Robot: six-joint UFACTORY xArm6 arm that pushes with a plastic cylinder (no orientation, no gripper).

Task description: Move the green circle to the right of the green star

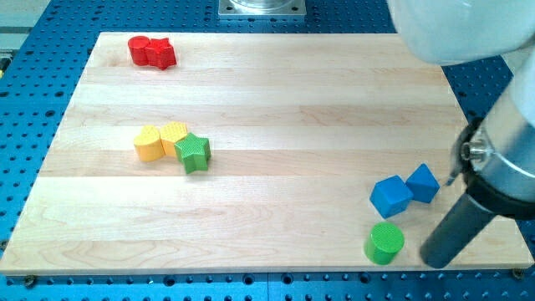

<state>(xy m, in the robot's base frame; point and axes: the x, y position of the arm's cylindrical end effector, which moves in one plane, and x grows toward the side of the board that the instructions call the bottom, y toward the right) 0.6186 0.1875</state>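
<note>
Near the view's bottom right corner, my tip (pixel 435 261) rests on the wooden surface (pixel 292 109), close to its lower edge. The arm ends in a plain dark rod rather than a claw, so nothing is clenched or grasped.

Just to the view's left of my tip, with a narrow gap and no contact, sits the green circle (pixel 384 243), lying flat with its ribbed top facing up. Above and left of my tip are two blue blocks that touch each other: a blue cube (pixel 391 197) nearer the circle, and a smaller blue triangle, almost straight above my tip.

Far to the view's left of my tip, and higher up, the green star (pixel 193 152) lies at about mid-height on the surface, well apart from the green circle. A yellow hexagon presses against its upper left side, with a yellow heart beyond it, clear of the star. Farthest from my tip, near the top left corner, two red blocks (pixel 140 50) (pixel 162 53) sit touching.

A blue perforated base (pixel 33 50) surrounds the surface.
</note>
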